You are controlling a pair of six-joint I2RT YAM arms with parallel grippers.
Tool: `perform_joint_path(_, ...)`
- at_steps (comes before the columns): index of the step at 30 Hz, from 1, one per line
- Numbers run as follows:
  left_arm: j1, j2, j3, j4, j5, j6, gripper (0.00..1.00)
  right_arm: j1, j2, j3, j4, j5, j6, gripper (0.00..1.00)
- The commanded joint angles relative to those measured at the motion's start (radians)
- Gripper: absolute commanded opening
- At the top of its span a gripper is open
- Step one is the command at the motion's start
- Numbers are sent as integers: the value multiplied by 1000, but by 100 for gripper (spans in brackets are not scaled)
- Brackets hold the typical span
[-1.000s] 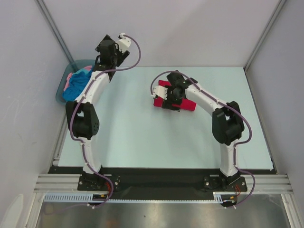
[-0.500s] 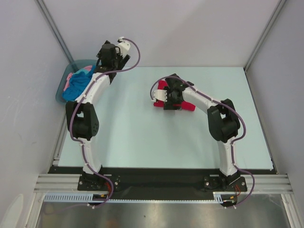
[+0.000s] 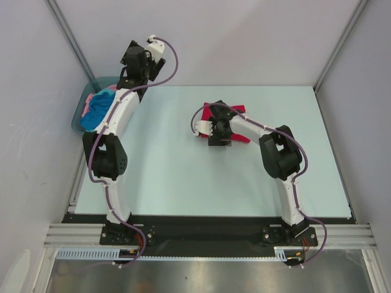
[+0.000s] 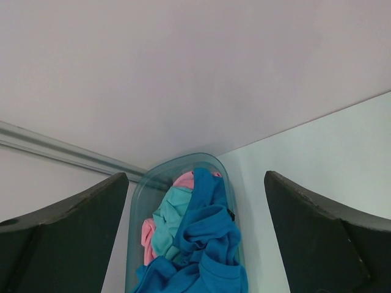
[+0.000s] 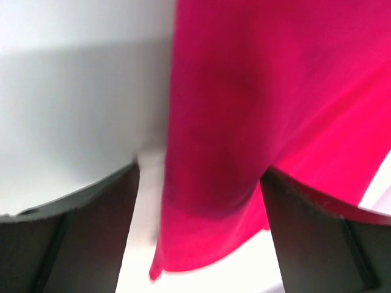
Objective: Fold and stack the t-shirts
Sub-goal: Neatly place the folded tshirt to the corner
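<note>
The right arm has pulled in to the left, and the red t-shirt under it lies as before, mid tabletop. The right jaws are wide apart over the red cloth, gripping nothing. The left jaws are wide open and empty, up and to the right of the far-left tub holding the blue t-shirt and pink t-shirt. Best pinch one clear edge, then fold slowly and flat.

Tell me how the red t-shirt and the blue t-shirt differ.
The red t-shirt lies by itself on the table; the blue t-shirt is bunched in the tub with a pink shirt. The right gripper stands open right over the red t-shirt, while the left gripper, open too, hangs well off the blue t-shirt. Both are plain cloth, neither clamped.
</note>
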Motion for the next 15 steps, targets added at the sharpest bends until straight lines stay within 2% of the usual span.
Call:
perform_joint_path(1,9,7,55,1,-11,-30,100,5,26,-7,94,19,37,86)
perform_joint_path(4,10,12,68,1,-10,-28,100,5,49,-18,175,59,50,83)
perform_joint_path(6,10,15,81,1,-8,-30,100,4,57,-28,205,71,50,72)
perform_joint_path(7,12,17,84,-1,-8,-28,100,5,63,-36,248,93,52,61)
perform_joint_path(8,12,20,88,-1,-8,-27,100,4,67,-41,260,102,54,18)
perform_joint_path(9,13,21,99,-2,-8,-23,100,4,72,-42,265,117,55,0)
perform_joint_path(15,24,49,156,-2,-7,-8,100,-34,84,-33,286,136,52,0)
